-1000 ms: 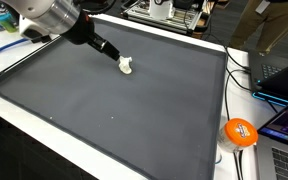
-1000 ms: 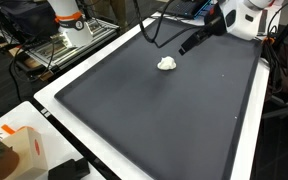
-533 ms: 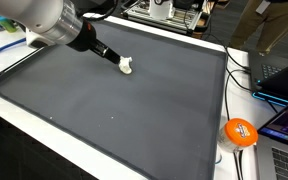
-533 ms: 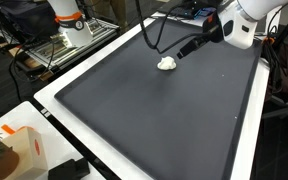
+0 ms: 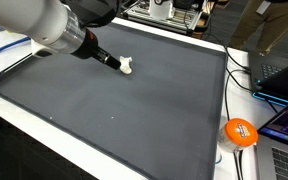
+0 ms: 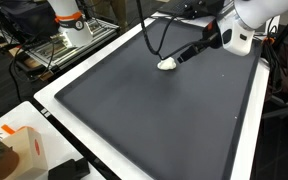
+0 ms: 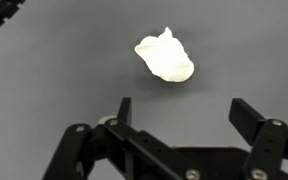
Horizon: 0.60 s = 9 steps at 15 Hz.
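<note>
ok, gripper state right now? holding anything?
Gripper: open, holding nothing. The white lump lies just ahead of its fingertips, not between them.

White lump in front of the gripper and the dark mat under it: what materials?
White lump: matte, with soft folds and an uneven outline. It is probably crumpled tissue or cloth, though putty can't be ruled out. Mat: dark grey, flat and even, low sheen, with a few pale specks. It looks like a rubber or foam sheet, but the texture is too fine to tell which.

Lump [image 7: 165, 57] on mat [image 5: 134, 110], just before the jaws, jar [image 5: 240, 132] beside mat
</note>
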Each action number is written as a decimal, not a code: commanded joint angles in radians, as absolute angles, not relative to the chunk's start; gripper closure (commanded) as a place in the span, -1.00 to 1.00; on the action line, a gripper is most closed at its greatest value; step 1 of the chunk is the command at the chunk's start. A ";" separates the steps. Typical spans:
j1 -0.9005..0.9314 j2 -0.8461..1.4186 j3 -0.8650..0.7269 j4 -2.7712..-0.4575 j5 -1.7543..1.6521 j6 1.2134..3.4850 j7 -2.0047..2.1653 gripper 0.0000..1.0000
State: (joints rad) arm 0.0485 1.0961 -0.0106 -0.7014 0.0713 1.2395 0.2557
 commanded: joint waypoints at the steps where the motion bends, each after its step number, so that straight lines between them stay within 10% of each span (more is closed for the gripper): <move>1: 0.041 1.129 -0.012 -0.660 0.074 1.229 0.259 -1.00; 9: 0.021 1.120 -0.007 -0.702 0.084 1.300 0.257 -1.00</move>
